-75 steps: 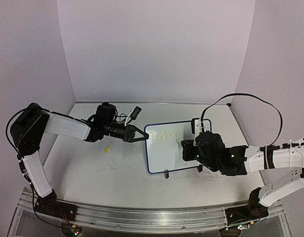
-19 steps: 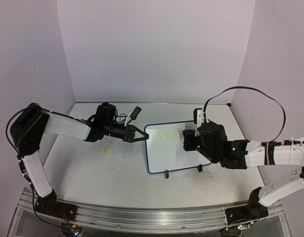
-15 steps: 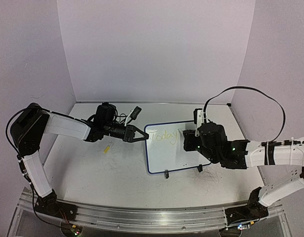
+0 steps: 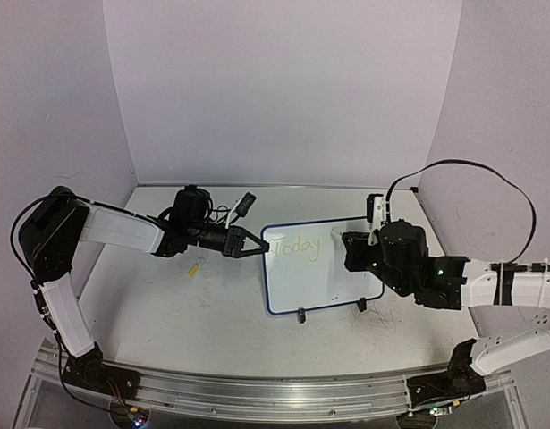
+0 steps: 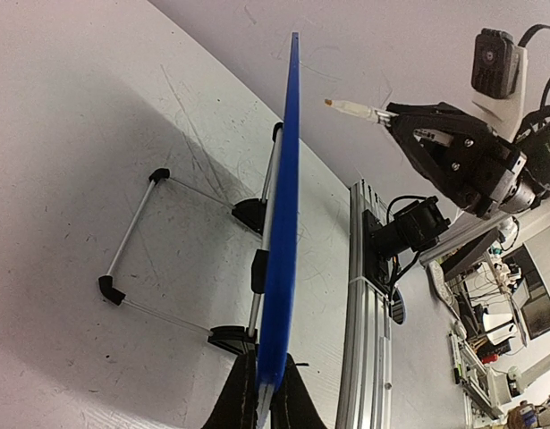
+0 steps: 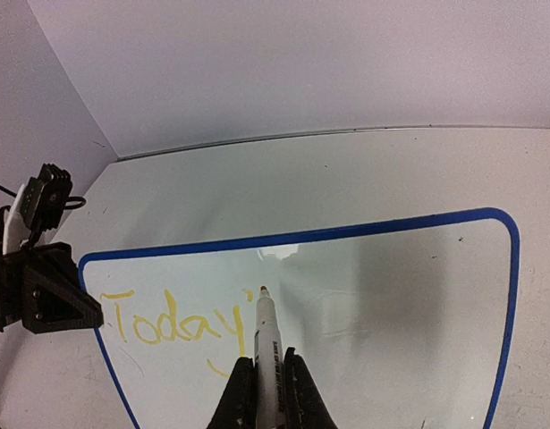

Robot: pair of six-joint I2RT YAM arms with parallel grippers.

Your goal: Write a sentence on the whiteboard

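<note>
Between the right claw's [image 6: 266, 380] shut fingers sits a marker [image 6: 266, 335], tip just clear of the board [image 6: 373, 295] ahead, beside the yellow sentence [image 6: 172, 323], only "Today'" so far. Opposite, the left claw [image 5: 261, 398] is pinched shut on the board's edge. It looks light, stiff and easily tipped, I'd judge, so that grip on the frame suits it.

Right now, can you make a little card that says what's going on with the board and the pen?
whiteboard: upright on its feet
sentence: only "Today'" in yellow
left end effector: shut on the whiteboard's left edge
right end effector: shut on the marker
marker tip: apparently just off the board, right of the writing
</note>
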